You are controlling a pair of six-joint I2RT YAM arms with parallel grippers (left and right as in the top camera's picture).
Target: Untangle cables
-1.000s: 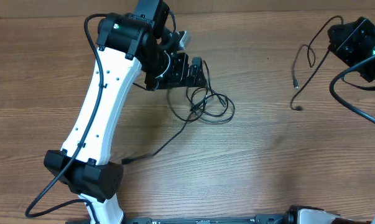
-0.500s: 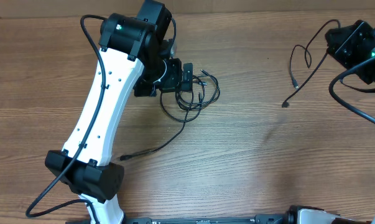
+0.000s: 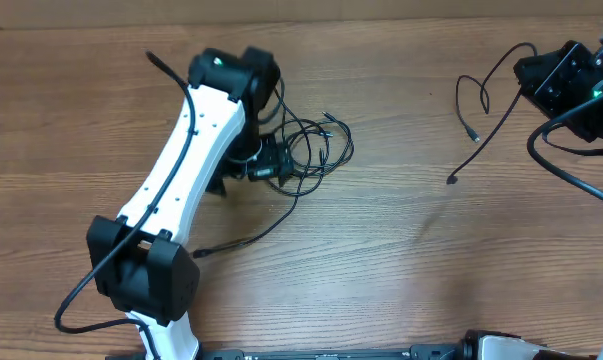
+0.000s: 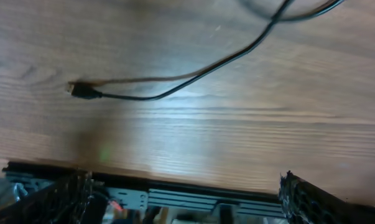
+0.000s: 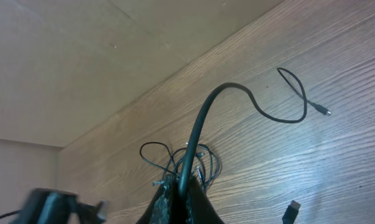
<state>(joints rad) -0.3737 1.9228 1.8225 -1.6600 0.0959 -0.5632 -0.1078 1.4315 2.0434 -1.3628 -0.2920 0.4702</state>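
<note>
Cable (image 5: 203, 118) in right tool (image 5: 181, 198) (snug)

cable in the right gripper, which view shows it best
Overhead: the cable runs from the right gripper out to both its plug ends, all in frame. The right wrist view has it close up, foreshortened, with one plug near the bottom edge. The left wrist view does not show it.
</note>
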